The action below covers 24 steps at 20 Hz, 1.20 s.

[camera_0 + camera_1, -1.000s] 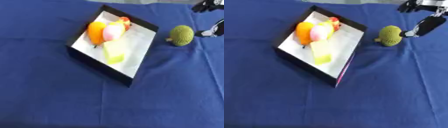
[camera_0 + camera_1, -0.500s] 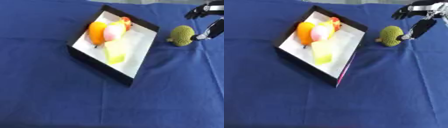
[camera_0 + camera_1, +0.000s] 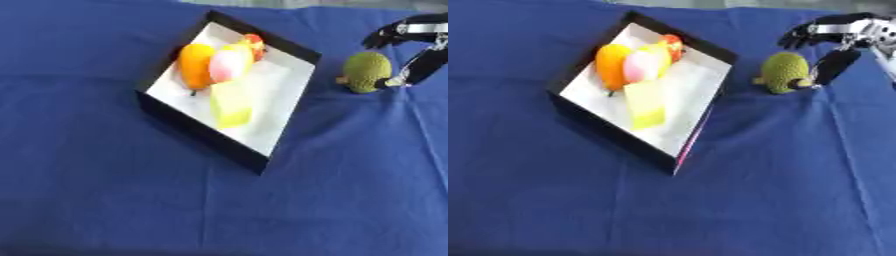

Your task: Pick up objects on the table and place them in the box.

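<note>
A blue cloth point(image 3: 105, 190) covers the whole table. On it sits a black box point(image 3: 677, 159) with a white floor, turned at an angle, holding an orange fruit point(image 3: 611, 60), a pink rounded item point(image 3: 637, 68), a pale yellow-green block point(image 3: 646, 104) and a red-and-yellow piece point(image 3: 672, 44) at the far side. To the box's right, a bumpy green fruit point(image 3: 784, 72) lies on the cloth. The right hand point(image 3: 839, 42) reaches in from the upper right, fingers spread and holding nothing; its fingers arch above the fruit while the thumb touches its right side.
</note>
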### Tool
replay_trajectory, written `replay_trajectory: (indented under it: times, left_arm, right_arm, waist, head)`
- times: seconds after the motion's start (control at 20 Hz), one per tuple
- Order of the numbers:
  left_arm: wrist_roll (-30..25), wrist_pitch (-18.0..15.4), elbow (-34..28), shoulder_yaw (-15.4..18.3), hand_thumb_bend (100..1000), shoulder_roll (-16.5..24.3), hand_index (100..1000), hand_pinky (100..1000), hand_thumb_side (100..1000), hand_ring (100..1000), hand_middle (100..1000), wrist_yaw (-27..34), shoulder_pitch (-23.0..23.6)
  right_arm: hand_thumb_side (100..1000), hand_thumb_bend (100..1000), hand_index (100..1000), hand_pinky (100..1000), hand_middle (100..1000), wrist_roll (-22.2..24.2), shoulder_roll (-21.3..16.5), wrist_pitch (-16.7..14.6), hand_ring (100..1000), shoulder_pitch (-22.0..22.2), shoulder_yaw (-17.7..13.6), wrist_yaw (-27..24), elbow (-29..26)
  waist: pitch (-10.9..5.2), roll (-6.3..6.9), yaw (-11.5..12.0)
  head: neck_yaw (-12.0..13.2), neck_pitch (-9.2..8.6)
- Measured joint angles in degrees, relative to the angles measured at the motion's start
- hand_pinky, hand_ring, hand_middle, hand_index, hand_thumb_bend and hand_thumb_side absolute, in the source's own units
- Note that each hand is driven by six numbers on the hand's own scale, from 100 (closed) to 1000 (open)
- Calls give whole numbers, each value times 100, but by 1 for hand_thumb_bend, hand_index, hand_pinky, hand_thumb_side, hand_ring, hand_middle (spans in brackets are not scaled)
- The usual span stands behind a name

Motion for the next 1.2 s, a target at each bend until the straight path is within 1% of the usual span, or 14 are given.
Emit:
replay_trajectory:
  times: [0.4, 0.6, 0.65, 0.7, 0.75, 0.8, 0.85, 0.9, 0.95, 1.05, 1.2]
  left_arm:
    - [-25, -5, 0, -2, 189, -4, 867, 735, 706, 778, 872, 32, -15]
    - [-36, -12, 0, -7, 188, -14, 867, 734, 708, 778, 872, 43, -45]
    - [-38, -13, 0, -14, 187, -26, 867, 734, 709, 778, 873, 43, -50]
    - [-39, -13, 0, -18, 186, -34, 866, 734, 709, 778, 873, 44, -51]
    - [-40, -13, 0, -21, 185, -45, 866, 735, 710, 778, 873, 46, -51]
    - [-42, -12, 0, -28, 184, -47, 866, 735, 711, 779, 873, 46, -51]
    - [-45, -9, 1, -31, 183, -47, 866, 735, 711, 779, 873, 47, -51]
    - [-49, -7, 1, -31, 183, -47, 866, 735, 711, 779, 873, 47, -51]
    - [-52, -5, 1, -32, 183, -47, 867, 734, 711, 779, 873, 47, -51]
    - [-55, -2, 1, -32, 183, -47, 866, 735, 712, 779, 873, 48, -51]
    - [-61, 1, 2, -32, 182, -47, 866, 735, 713, 779, 874, 48, -51]
  right_arm:
    - [158, 416, 922, 954, 871, -192, 292, -153, 920, -31, -127, 453, 405]
    - [170, 418, 915, 948, 849, -281, 407, -229, 905, -52, -201, 706, 588]
    - [184, 421, 887, 932, 792, -308, 437, -248, 876, -53, -212, 756, 626]
    - [189, 423, 862, 925, 754, -350, 459, -259, 858, -53, -231, 795, 656]
    - [193, 425, 800, 909, 675, -405, 481, -265, 822, -53, -247, 816, 680]
    - [194, 427, 768, 900, 638, -473, 497, -266, 802, -53, -266, 822, 696]
    - [172, 427, 690, 873, 569, -548, 503, -259, 752, -53, -275, 821, 698]
    - [162, 427, 669, 864, 548, -620, 505, -249, 737, -52, -275, 807, 698]
    - [144, 420, 628, 847, 509, -697, 506, -227, 706, -52, -275, 783, 696]
    - [110, 377, 591, 829, 477, -895, 506, -141, 671, -52, -275, 721, 666]
    - [104, 372, 576, 810, 461, -1190, 503, 2, 647, -46, -275, 569, 549]
  waist:
    - [0, 1, 33]
    - [0, 2, 41]
    - [0, 2, 43]
    - [0, 2, 45]
    - [0, 2, 47]
    - [0, 2, 47]
    - [0, 2, 47]
    - [0, 2, 47]
    - [0, 2, 46]
    - [0, 2, 38]
    - [0, 2, 33]
  head:
    - [-2, -46]
    - [-7, -55]
    - [-9, -62]
    - [-9, -68]
    - [-10, -70]
    - [-12, -70]
    - [-14, -70]
    - [-16, -70]
    - [-17, -70]
    - [-17, -70]
    - [-16, -70]
